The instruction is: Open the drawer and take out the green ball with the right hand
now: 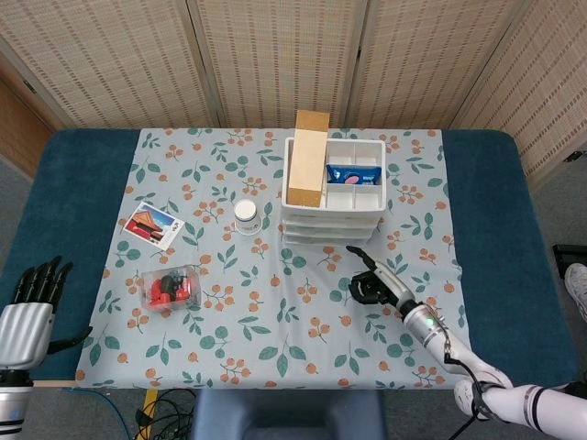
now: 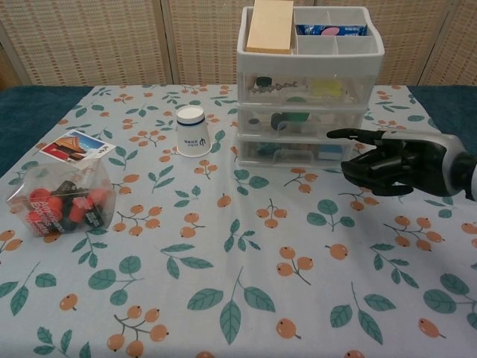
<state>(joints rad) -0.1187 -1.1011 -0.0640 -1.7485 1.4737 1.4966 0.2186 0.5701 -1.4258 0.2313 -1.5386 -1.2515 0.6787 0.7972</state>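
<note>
A white three-drawer unit (image 1: pixel 332 203) (image 2: pixel 309 93) stands at the table's back middle, all its clear drawers closed. The green ball (image 2: pixel 295 117) shows through the middle drawer's front. My right hand (image 1: pixel 374 285) (image 2: pixel 391 161) hovers just in front of the unit and to its right, one finger stretched toward the drawers, the others curled, holding nothing and touching nothing. My left hand (image 1: pixel 27 312) hangs open off the table's front left corner, out of the chest view.
A tan box (image 1: pixel 308 159) and a blue packet (image 1: pixel 353 174) sit in the unit's top tray. A white paper cup (image 2: pixel 193 130) stands left of the drawers. A clear box of red pieces (image 2: pixel 62 203) and a card (image 2: pixel 77 146) lie at the left.
</note>
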